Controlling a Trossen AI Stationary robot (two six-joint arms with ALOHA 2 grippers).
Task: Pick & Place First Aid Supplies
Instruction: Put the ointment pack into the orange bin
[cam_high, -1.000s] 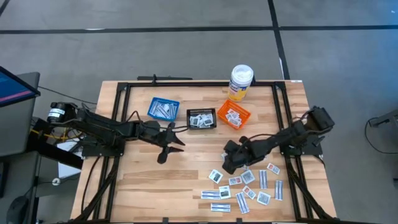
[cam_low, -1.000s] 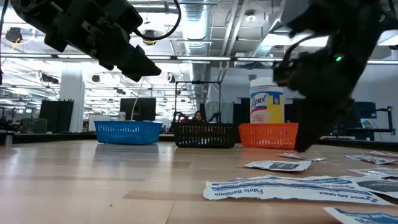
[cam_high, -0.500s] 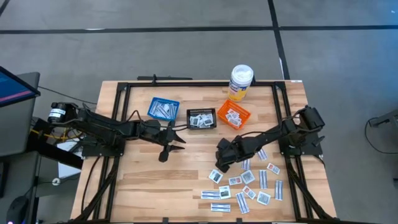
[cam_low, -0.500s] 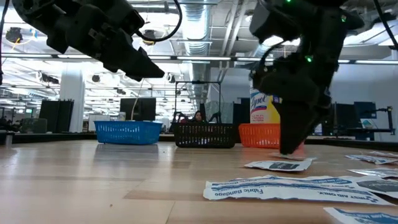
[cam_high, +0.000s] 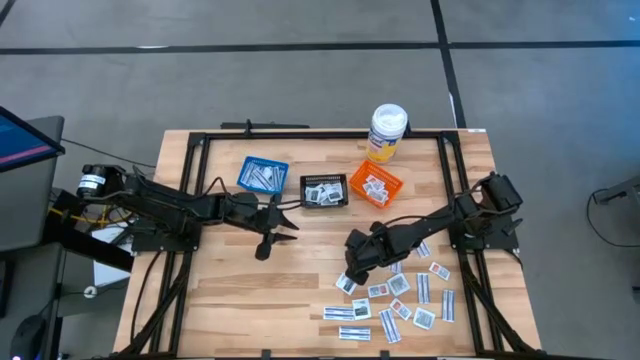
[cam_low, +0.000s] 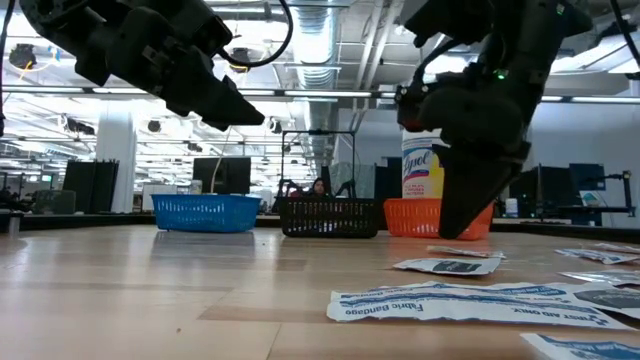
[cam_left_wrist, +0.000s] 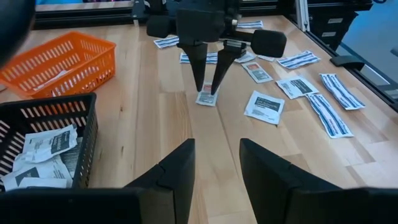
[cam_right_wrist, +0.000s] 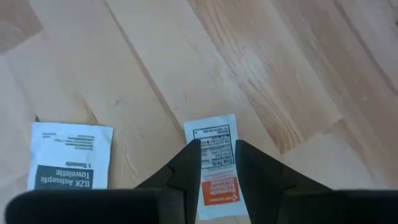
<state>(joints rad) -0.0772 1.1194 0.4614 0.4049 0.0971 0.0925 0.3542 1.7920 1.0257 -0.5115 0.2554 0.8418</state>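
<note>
The first aid supplies (cam_high: 400, 300) lie as flat white packets at the table's near right. A small packet with a red band (cam_right_wrist: 216, 163) lies flat on the wood at the left edge of that pile, next to a towelette packet with a dark band (cam_right_wrist: 69, 159). My right gripper (cam_high: 351, 270) points steeply down over the red-banded packet (cam_left_wrist: 207, 99), with its fingers a little apart. In the low view its tips (cam_low: 456, 234) seem clear of the table. My left gripper (cam_high: 276, 229) hangs open over the table's middle left and is empty.
A blue basket (cam_high: 262, 174), a black basket (cam_high: 325, 190) and an orange basket (cam_high: 375, 186) stand in a row at the far side, each with packets inside. A tall white bottle (cam_high: 387, 130) stands behind the orange one. Bare wood lies between the two grippers.
My right gripper has moved toward the table's left edge and now stands over the red-banded packet. Its finger gap looks unchanged. The red-banded packet has slid a little to the left; the other packets on the table have not moved.
</note>
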